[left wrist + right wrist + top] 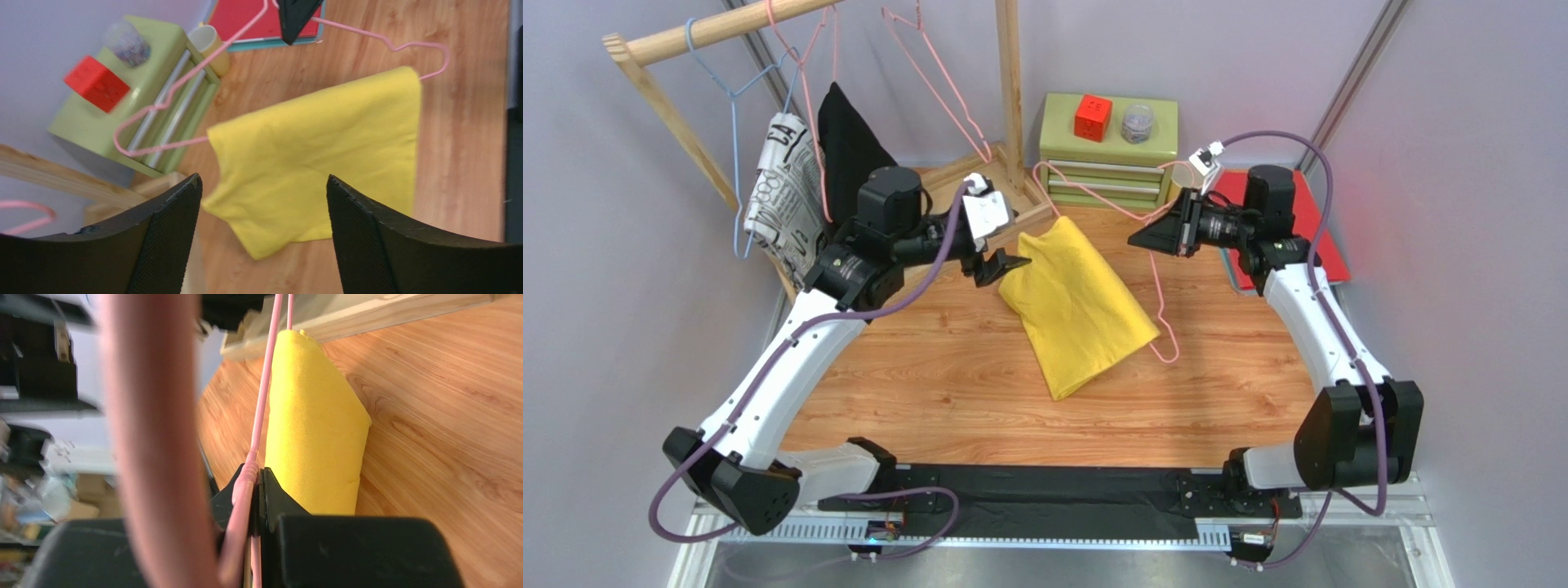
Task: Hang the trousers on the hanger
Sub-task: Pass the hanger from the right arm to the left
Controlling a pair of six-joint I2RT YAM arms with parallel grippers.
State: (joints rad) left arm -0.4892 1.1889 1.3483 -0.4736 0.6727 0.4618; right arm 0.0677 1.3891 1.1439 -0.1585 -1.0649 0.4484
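Note:
The yellow trousers (1075, 306) are folded over the lower bar of a pink wire hanger (1161, 312) above the middle of the table. My right gripper (1163, 233) is shut on the hanger near its hook end, and the wire (262, 398) runs out between the jaws beside the trousers (313, 435). My left gripper (1004, 263) is open and empty, just left of the trousers' upper corner. In the left wrist view its gripper (264, 196) frames the trousers (325, 153), with the hanger (202, 66) passing through the fold.
A wooden rack (707, 31) at the back left carries more pink hangers, a light blue hanger, a black garment (848, 147) and a patterned garment (783, 184). A green drawer box (1109, 159) with a red cube (1092, 118) stands behind. A red pad (1326, 251) lies at the right.

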